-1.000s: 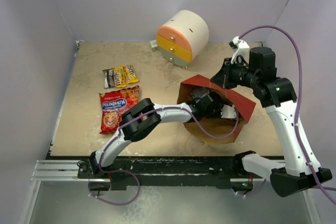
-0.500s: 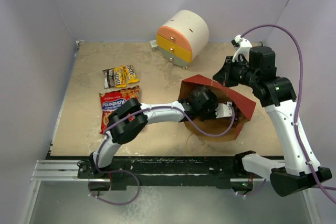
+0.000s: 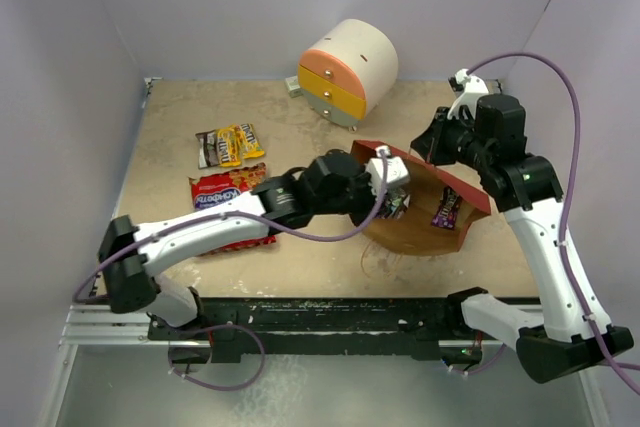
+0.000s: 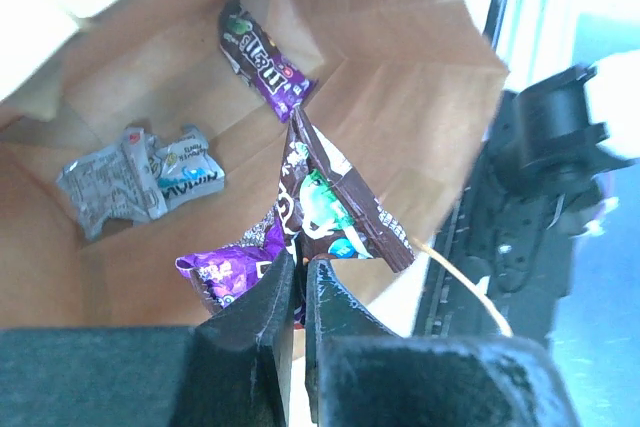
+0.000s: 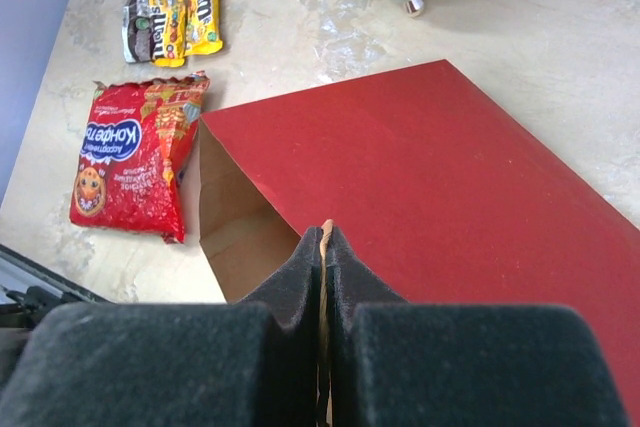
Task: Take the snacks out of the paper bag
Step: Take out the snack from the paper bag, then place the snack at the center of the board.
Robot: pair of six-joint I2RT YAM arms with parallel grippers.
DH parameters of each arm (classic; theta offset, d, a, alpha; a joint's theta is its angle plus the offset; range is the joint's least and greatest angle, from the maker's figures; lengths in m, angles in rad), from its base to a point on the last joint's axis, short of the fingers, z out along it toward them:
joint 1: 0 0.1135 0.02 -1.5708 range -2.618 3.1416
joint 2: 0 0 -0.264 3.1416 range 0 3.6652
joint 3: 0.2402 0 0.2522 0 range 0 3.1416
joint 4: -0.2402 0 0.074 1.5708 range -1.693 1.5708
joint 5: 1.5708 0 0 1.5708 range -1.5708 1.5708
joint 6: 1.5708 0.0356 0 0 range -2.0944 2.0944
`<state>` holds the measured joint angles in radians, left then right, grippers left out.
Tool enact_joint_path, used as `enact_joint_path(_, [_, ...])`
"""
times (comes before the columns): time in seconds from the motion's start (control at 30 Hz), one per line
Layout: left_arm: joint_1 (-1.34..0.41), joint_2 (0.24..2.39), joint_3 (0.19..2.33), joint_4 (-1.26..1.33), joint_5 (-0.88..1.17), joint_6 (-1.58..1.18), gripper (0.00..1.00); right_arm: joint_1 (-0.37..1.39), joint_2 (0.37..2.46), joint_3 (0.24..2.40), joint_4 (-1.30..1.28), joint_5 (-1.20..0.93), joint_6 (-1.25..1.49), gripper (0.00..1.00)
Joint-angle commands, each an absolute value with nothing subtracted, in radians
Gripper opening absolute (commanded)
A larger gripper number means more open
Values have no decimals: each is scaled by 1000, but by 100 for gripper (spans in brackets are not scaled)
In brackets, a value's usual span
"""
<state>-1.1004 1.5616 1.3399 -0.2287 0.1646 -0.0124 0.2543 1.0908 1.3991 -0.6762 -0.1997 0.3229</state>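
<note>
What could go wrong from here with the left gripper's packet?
The left gripper pinches the brown and purple candy packet by its middle, but it may slip back into the paper bag. The right gripper holds only a thin string handle; the bag may swing.

Paper bag (image 3: pixel 418 229) lies right on the worktop (image 3: pixel 170 117); crisp packet (image 3: pixel 215 195) left, candy packets (image 3: pixel 230 145) behind it; cabinet (image 3: pixel 350 67) far centre.
</note>
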Motion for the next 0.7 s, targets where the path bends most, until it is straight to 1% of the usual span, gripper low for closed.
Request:
enact_joint_path(0.0, [-1092, 1382, 1334, -328, 70, -236, 0, 253, 1046, 1365, -588, -180, 318, 0])
enact_joint_path(0.07, [-1087, 1302, 1342, -379, -34, -296, 0, 253, 1041, 1349, -575, -188, 323, 0])
enact_joint_path(0.2, [-1063, 1149, 1369, -528, -434, -473, 0, 253, 1031, 1325, -542, -222, 346, 0])
enact_joint_path(0.27, [-995, 1111, 1381, -605, -553, -548, 0, 253, 1027, 1315, -529, -227, 357, 0])
enact_joint_path(0.33, [-872, 1115, 1405, -678, -569, -594, 0, 253, 1026, 1313, -526, -236, 362, 0])
enact_joint_path(0.4, [-734, 1151, 1431, -738, -540, -618, 0, 253, 1030, 1313, -528, -252, 364, 0])
enact_joint_path(0.57, [-335, 1341, 1494, -806, -303, -644, 0, 253, 1041, 1317, -545, -284, 359, 0])
enact_joint_path(0.67, [-150, 1480, 1523, -799, -212, -675, 0, 253, 1051, 1324, -552, -308, 348, 0])
